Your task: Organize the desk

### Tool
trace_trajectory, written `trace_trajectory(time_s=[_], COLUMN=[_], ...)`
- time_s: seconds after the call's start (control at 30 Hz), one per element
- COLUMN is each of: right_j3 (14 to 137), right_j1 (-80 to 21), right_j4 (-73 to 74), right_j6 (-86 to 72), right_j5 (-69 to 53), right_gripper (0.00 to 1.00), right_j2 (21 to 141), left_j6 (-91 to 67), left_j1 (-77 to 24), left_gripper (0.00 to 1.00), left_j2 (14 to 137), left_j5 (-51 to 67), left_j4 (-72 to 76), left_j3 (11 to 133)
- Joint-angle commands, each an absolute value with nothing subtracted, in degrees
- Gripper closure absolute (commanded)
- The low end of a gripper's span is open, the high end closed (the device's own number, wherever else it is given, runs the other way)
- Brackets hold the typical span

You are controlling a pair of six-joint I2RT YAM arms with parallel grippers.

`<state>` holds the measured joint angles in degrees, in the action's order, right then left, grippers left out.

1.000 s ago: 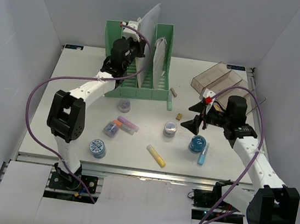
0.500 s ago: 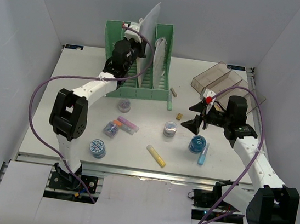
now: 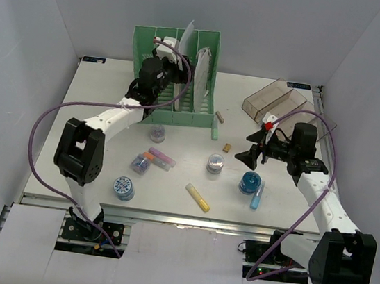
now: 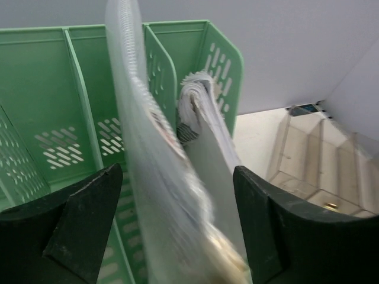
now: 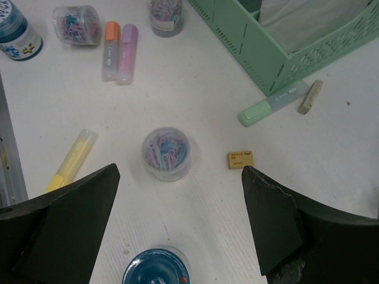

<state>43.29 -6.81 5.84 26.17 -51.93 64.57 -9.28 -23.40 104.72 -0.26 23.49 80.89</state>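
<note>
Paperwork fills part of a green rack (image 3: pixel 179 117) standing toward 12 o'clock on the white table (image 3: pixel 96 112), which spreads across the whole work area with a metal rail along its 6 o'clock edge. The left claw (image 4: pixel 177 177) reaches into the rack with its fingers spread wide, released; a clear plastic folder (image 4: pixel 142 136) leans between them, and a stack of paper (image 4: pixel 207 118) sits one slot toward 3 o'clock. The right claw (image 5: pixel 180 174) hangs released over the 3 o'clock half of the table, above a jar of paper clips (image 5: pixel 167 154). A blue-lidded jar (image 5: pixel 155 269) lies at that jar's 4 o'clock, a small tan eraser (image 5: pixel 240 159) at its 1 o'clock, a yellow marker (image 5: pixel 74 158) at its 7 o'clock. A clear brown tray (image 3: pixel 279 101) rests near 2 o'clock.
</note>
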Motion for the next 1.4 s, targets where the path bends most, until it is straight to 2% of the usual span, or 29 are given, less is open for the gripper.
trace_trajectory(time_s=[0.0, 0.1, 0.37, 0.53, 0.7, 0.97, 1.2, 1.37], right_j3=[43.5, 44.7, 46.8, 51.7, 51.3, 47.8, 45.9, 44.2], right_j1=[-6.2, -6.2, -6.3, -7.0, -9.9, -20.7, -23.5, -23.7], right_j4=[7.7, 10.7, 17.9, 30.6, 36.0, 36.4, 36.1, 37.1], right_j6=[29.1, 29.4, 28.4, 30.5, 32.1, 29.8, 31.8, 35.3], right_j5=[-48.3, -43.0, -32.2, -29.1, -24.9, -17.9, -11.5, -12.2], right_gripper=[0.10, 0.10, 0.10, 0.10, 0.10, 0.10, 0.10, 0.10], right_j2=[66.0, 67.5, 67.2, 67.3, 65.6, 65.7, 67.9, 66.9], left_j6=[-10.1, -9.4, -9.9, -6.5, -4.5, -2.4, -2.3, -2.4], left_j1=[-23.6, -23.6, -23.5, -23.4, -23.4, -23.4, -23.4, -23.4], left_gripper=[0.10, 0.02, 0.02, 0.02, 0.02, 0.02, 0.02, 0.02], left_j2=[92.4, 83.7, 61.3, 52.7, 48.2, 43.5, 41.7, 41.9], left_j5=[3.2, 3.8, 6.2, 9.8, 10.4, 10.0, 9.1, 9.5], left_j4=[20.5, 19.0, 9.8, 3.0, -0.2, -5.2, -5.4, -5.6], left_j3=[76.6, 71.2, 54.4, 46.3, 42.0, 39.6, 39.0, 38.9])
